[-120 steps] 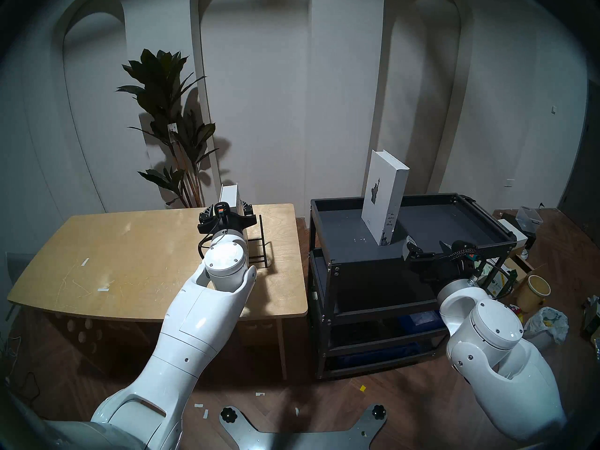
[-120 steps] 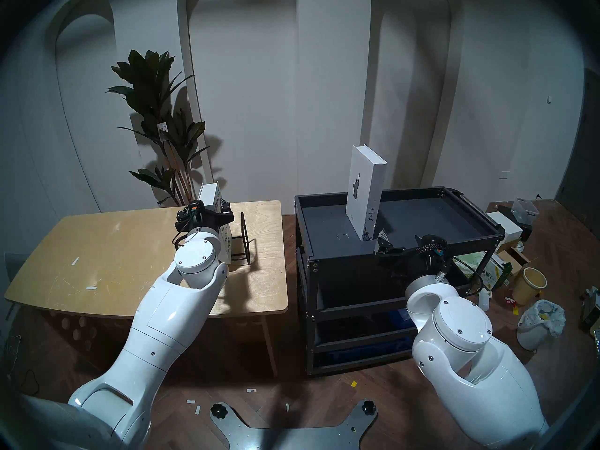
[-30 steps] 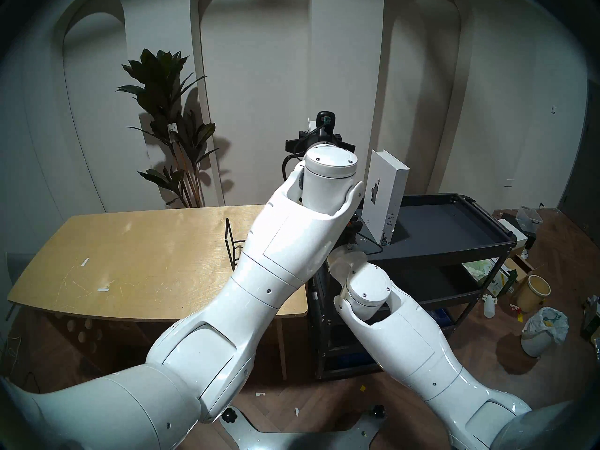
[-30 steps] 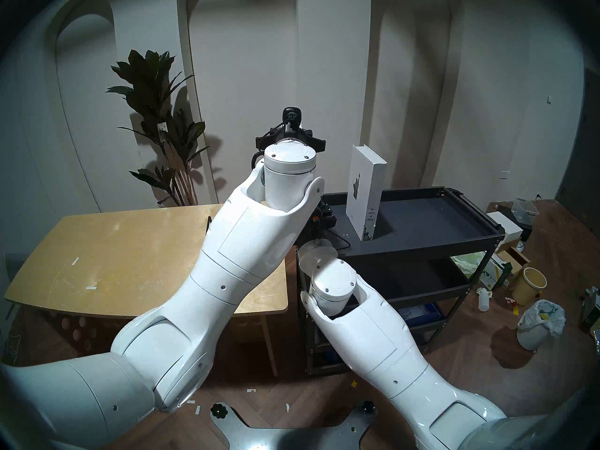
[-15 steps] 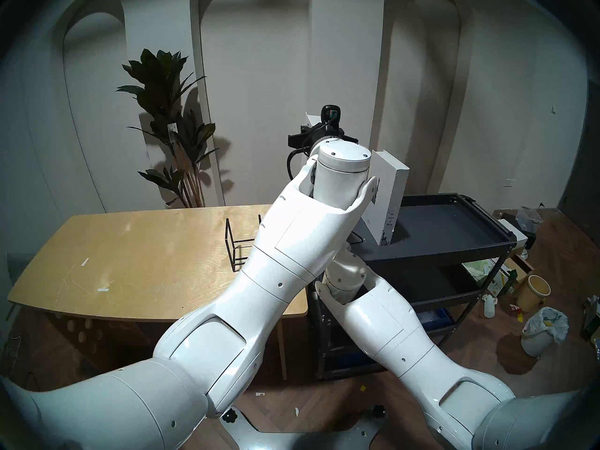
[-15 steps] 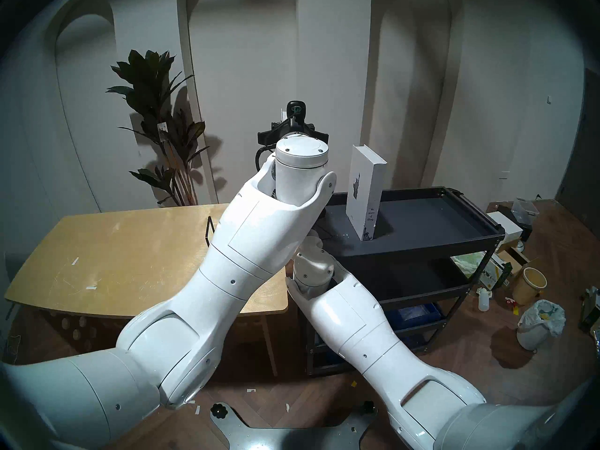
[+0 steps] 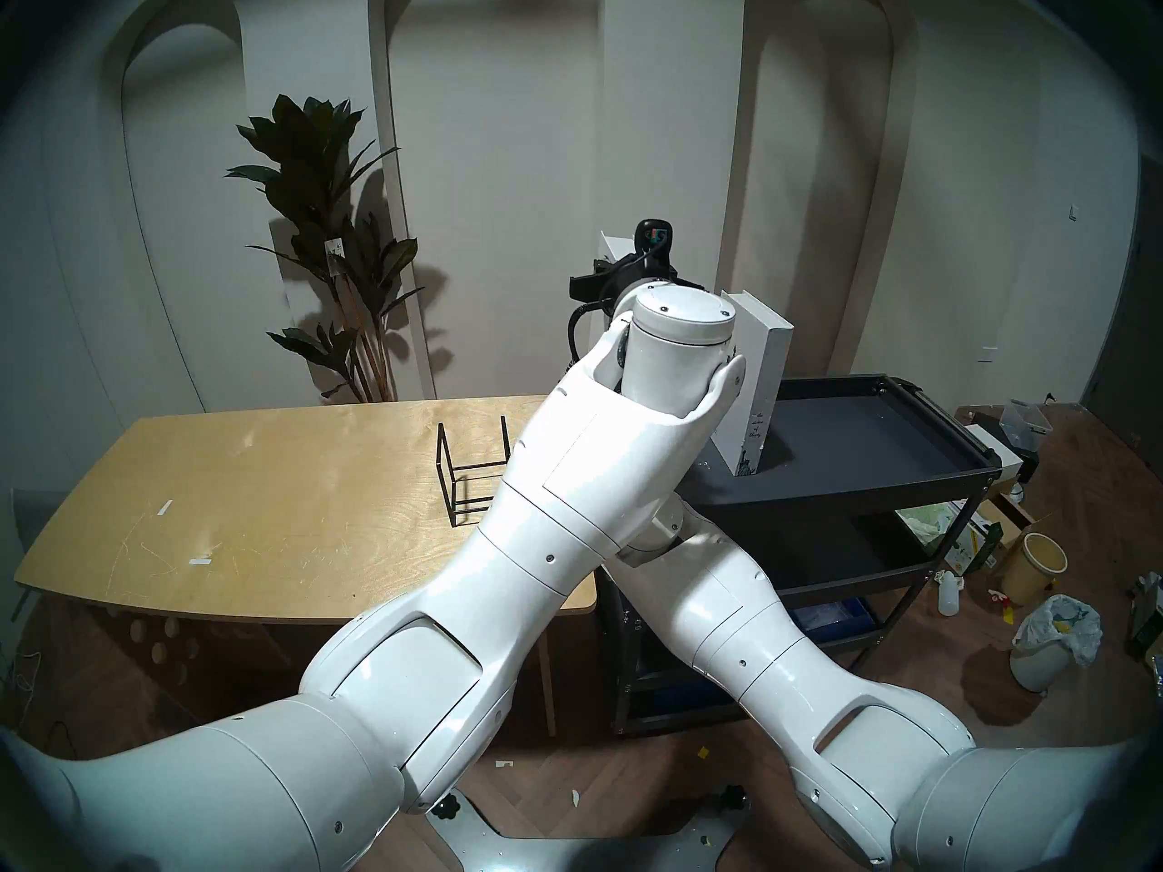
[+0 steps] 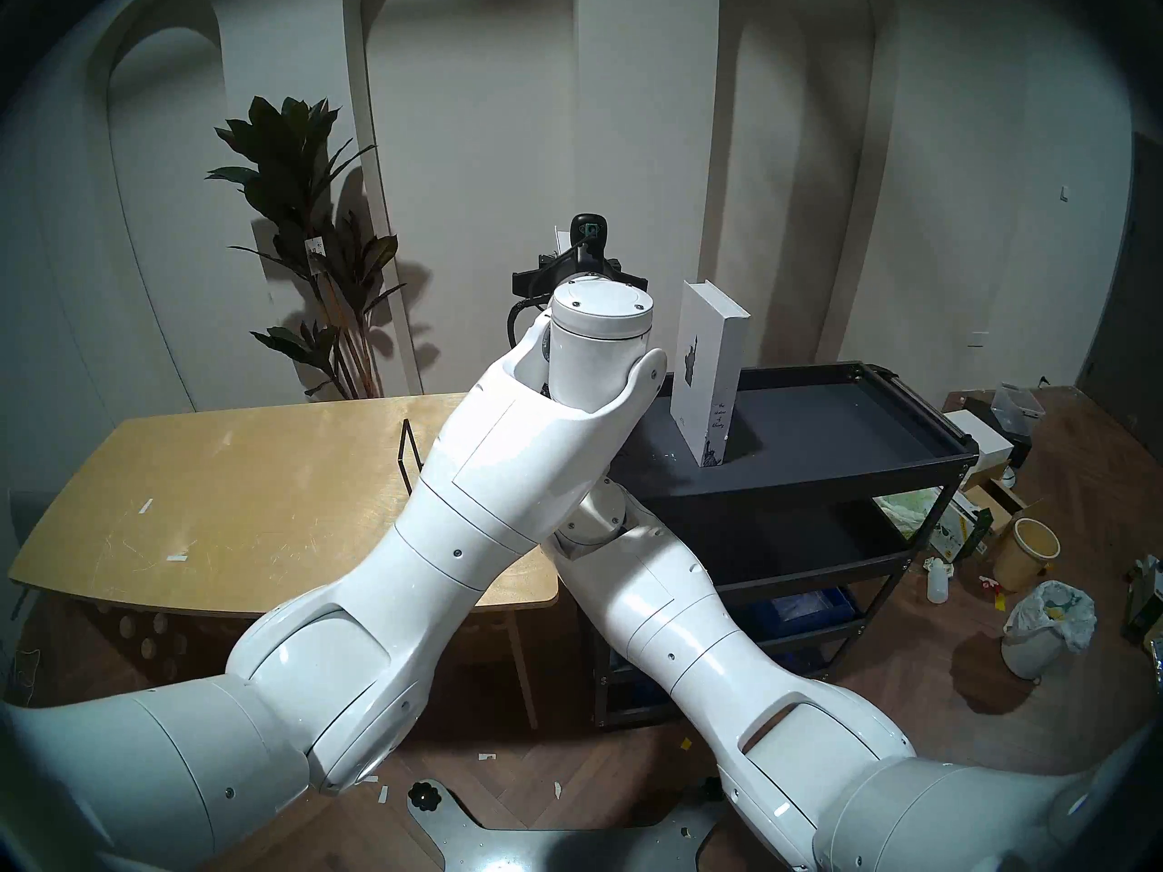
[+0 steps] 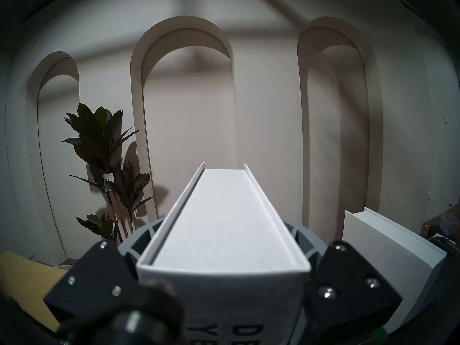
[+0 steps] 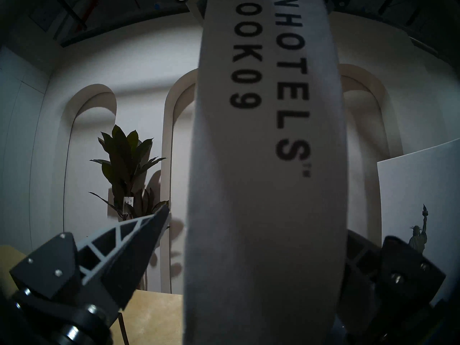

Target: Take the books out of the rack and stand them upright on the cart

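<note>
My left gripper [image 9: 225, 230] is shut on the shorter white book [image 9: 224, 225], whose spine reads "HOTELS ... BOOK 09" [image 10: 266, 162]. It holds the book upright in the air over the left end of the black cart [image 7: 868, 482]; only a white corner of the book [image 7: 613, 244] shows past the wrist. The taller white book with the Statue of Liberty picture [image 7: 758, 386] stands upright on the cart top, just to the right. My right gripper [image 10: 258, 225] is open, its fingers [image 10: 119, 257] either side of the held book's spine; head views hide it under my left arm. The black wire rack [image 7: 472, 474] stands empty on the table.
The wooden table [image 7: 283, 506] is left of the cart, with a potted plant [image 7: 327, 235] behind it. My two forearms cross in front of the cart's left end. A bagged bin [image 7: 1051, 638], a yellow bucket [image 7: 1032, 565] and boxes lie on the floor at right.
The left gripper lifted the shorter book out of the rack and carried it right, over the cart. The right arm swung left under the left arm, up to the book's spine.
</note>
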`<state>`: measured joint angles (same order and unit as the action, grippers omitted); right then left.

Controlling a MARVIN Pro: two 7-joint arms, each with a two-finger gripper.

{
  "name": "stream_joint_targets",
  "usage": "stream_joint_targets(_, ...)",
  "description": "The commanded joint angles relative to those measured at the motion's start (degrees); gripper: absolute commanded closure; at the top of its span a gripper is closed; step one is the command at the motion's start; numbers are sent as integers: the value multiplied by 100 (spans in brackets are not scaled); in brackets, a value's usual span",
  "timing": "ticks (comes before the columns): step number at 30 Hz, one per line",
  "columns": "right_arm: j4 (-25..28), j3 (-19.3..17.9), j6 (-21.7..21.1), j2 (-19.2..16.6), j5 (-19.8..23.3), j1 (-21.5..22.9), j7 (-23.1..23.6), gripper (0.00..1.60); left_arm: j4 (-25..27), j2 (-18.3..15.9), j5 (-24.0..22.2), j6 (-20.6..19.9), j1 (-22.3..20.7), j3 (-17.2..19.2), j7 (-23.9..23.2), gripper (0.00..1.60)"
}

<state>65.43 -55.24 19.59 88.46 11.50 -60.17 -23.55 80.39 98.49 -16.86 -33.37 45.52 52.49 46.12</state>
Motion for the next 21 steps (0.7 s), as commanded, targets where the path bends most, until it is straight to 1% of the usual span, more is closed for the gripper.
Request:
stream_joint_targets(1,-112,-43,393,241,83,256,-22,0,-152,-141,39,156,-242,-219,-28,160)
stream_joint_targets(11,-320,-88,728,379,273,343,-79,0,-375,-258,48,375,-434,-488,-3,160)
stream_joint_targets(21,-368,-171,870,464,566,379,-96,0,-443,-334,-21,540,-572,-656,6,160)
